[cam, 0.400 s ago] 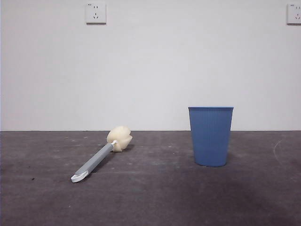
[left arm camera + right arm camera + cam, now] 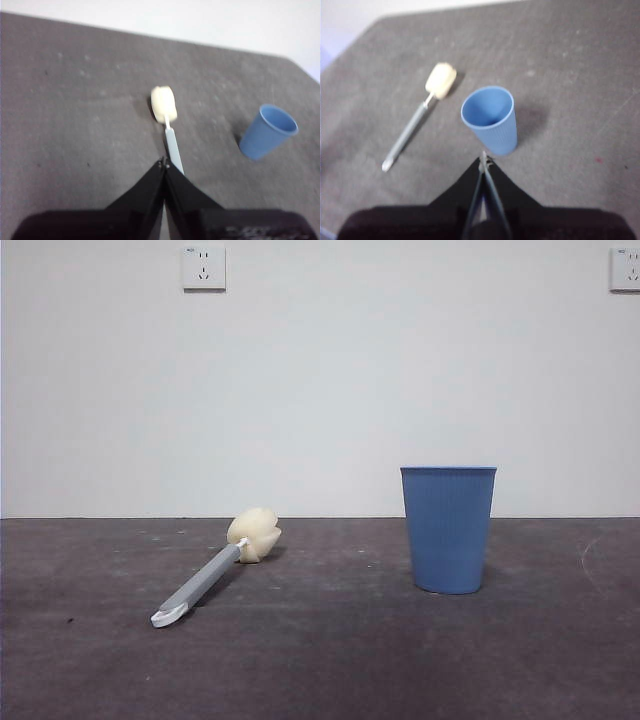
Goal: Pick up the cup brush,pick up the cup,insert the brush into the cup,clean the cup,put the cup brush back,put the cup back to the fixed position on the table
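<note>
The cup brush (image 2: 205, 580) lies flat on the table (image 2: 320, 660) at the left, sponge head away from the camera, white hooked end toward it. The blue ribbed cup (image 2: 448, 529) stands upright at the right, apart from the brush. Neither gripper shows in the front view. In the left wrist view my left gripper (image 2: 164, 162) is shut and empty, high above the brush's handle (image 2: 174, 150); the cup (image 2: 267, 131) shows to one side. In the right wrist view my right gripper (image 2: 484, 161) is shut and empty, high above the cup (image 2: 490, 119); the brush (image 2: 420, 115) lies beside it.
A white wall stands behind the table's far edge, with two sockets, one (image 2: 204, 268) above the brush and one (image 2: 626, 268) at the right edge. The table corner shows in the right wrist view (image 2: 375, 25).
</note>
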